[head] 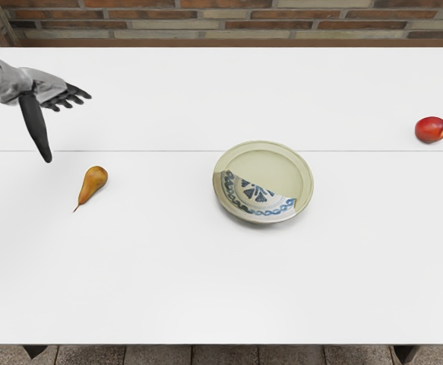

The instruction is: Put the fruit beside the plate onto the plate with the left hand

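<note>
A brown pear [93, 183] lies on the white table, left of centre, its stem pointing down-left. A cream plate [297, 169] with a blue pattern sits in the middle of the table, well to the right of the pear. My left hand [52, 106] comes in from the left edge, above and behind the pear. Its fingers [69, 96] are spread and its thumb hangs down toward the table, holding nothing. It is clear of the pear.
A red apple [431, 129] rests near the right edge of the table, far from the plate. A brick wall runs behind the table's far edge. A thin seam crosses the tabletop [168, 266] from left to right.
</note>
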Tool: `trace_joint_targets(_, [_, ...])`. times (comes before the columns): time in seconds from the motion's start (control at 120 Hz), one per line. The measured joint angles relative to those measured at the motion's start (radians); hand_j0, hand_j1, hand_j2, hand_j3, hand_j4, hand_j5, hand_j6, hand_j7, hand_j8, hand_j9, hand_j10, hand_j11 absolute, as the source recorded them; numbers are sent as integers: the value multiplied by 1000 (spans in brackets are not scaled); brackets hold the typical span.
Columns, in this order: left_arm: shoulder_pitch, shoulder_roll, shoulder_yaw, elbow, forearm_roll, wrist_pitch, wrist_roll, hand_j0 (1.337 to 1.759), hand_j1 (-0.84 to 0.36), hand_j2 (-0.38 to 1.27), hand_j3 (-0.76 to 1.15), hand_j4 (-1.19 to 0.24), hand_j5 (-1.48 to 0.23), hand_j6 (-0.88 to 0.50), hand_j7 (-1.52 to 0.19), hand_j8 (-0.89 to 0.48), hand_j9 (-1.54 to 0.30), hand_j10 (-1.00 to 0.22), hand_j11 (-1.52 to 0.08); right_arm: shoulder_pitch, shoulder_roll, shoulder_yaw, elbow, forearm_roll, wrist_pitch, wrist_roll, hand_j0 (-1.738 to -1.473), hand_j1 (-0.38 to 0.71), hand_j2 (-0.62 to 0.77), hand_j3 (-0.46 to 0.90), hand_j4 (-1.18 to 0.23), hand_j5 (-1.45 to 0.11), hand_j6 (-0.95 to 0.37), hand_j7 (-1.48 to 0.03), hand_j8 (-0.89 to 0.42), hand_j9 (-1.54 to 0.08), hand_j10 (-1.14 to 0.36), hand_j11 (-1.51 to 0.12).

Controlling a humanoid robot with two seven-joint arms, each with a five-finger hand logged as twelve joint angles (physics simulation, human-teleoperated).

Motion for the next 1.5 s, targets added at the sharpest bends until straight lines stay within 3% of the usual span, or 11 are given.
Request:
trace_joint_targets(0.125, [-8,-6,67,-2,-207,0,116,1658,329,4,0,-20,-23,-21,-22,-21,-22,-20,-22,0,0,0,0,0,0,0,-1658,-349,0,0,-1,0,-1,0,-1,0,-1,0])
trace_joint_targets(0.292, [-18,-7,126,-46,-394,19,162,1658,328,3,0,-20,-23,-21,-23,-21,-23,-20,-23,0,0,0,0,0,0,0,-1658,-349,0,0,-1,0,-1,0,-1,0,-1,0])
trace_joint_targets(0.475, [-51,-25,154,-99,-489,181,171,1658,327,3,0,-21,-24,-21,-24,-21,-24,-20,-24,0,0,0,0,0,0,0,-1658,-349,0,0,-1,0,-1,0,-1,0,-1,0])
trace_joint_targets(0.808, [-100,-162,291,-109,-509,507,173,1658,327,4,0,-21,-25,-21,-24,-21,-24,-20,-24,0,0,0,0,0,0,0,-1658,-349,0,0,-1,0,-1,0,-1,0,-1,0])
trace_joint_targets(1.208, [-152,-263,501,-103,-547,700,173,1658,315,6,0,-31,-38,-31,-38,-31,-38,-30,-38,0,0,0,0,0,0,0,-1658,-349,0,0,-1,0,-1,0,-1,0,-1,0])
trace_joint_targets(1.5, [-198,-299,609,-218,-559,1002,173,1658,317,6,0,-28,-35,-29,-35,-29,-35,-28,-35,0,0,0,0,0,0,0,-1658,-349,0,0,-1,0,-1,0,-1,0,-1,0])
